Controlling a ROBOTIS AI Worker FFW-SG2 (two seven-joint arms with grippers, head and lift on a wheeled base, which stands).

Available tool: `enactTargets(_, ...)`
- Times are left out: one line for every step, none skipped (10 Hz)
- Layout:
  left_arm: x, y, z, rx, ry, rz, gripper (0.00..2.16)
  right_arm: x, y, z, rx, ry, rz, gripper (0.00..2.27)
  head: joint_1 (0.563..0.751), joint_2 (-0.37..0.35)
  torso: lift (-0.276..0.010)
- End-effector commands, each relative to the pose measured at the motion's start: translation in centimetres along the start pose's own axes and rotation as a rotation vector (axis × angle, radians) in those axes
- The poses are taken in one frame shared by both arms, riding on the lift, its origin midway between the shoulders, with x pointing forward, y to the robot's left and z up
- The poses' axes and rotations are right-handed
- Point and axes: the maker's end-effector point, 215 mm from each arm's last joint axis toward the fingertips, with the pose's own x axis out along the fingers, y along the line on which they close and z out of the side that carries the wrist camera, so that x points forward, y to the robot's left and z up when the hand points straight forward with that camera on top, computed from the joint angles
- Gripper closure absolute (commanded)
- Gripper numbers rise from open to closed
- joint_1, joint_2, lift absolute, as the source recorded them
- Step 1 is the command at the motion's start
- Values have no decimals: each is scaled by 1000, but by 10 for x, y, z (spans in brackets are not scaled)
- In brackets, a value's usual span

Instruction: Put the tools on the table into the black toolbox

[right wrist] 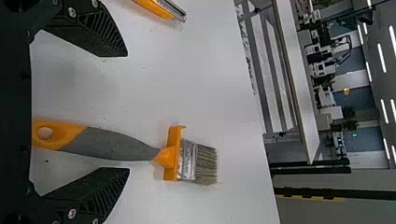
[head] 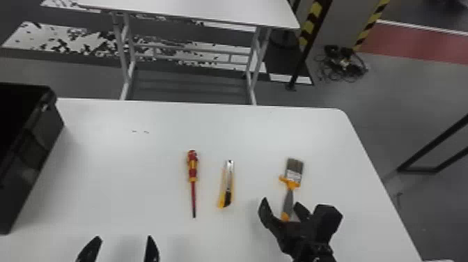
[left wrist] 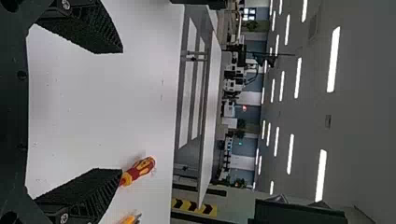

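Note:
My right gripper (head: 281,210) is open at the table's right side, its two fingers on either side of the paintbrush handle. The paintbrush (head: 288,199) lies bristles away from me. In the right wrist view the paintbrush (right wrist: 116,143) passes between the spread fingers of my right gripper (right wrist: 128,112). My left gripper (head: 122,240) stands open at the near edge, nothing between its fingers; the left wrist view has the left gripper (left wrist: 122,111) beside the screwdriver (left wrist: 140,169). The red and yellow screwdriver (head: 193,170) and yellow utility knife (head: 227,184) lie mid-table. The black toolbox (head: 31,153) stands far left.
The white table (head: 115,167) has rounded far corners. A second white table (head: 209,12) stands beyond it. Cables (head: 343,64) lie on the floor at the back right, near striped posts (head: 311,22).

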Motion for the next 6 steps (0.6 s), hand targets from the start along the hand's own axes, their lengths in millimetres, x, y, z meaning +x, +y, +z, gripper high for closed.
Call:
enactTargets(0, -1, 1, -1, -3, -2, 80, 0, 2, -2, 2, 19, 3, 188, 695, -179, -75)
enactTargets(-1, -1, 1, -1, -1, -4, 80, 0, 2, -5, 3, 30, -1, 225, 695, -178, -75)
enactTargets(-2, -1, 1, -1, -1, -5, 80, -1, -3, -9, 4, 47, -8, 454, 695, -177, -75)
enactTargets(-3, -1, 1, 0, -1, -6, 80, -3, -7, -11, 4, 56, -15, 751, 695, -179, -75)
enactTargets(-4, -2, 1, 0, -1, -8, 80, -5, -13, -16, 5, 75, -26, 1308, 695, -185, -75)
enactTargets(-5, -5, 0, -2, 1, -13, 80, -7, -17, -24, 6, 114, -36, 1737, 695, -195, -75)
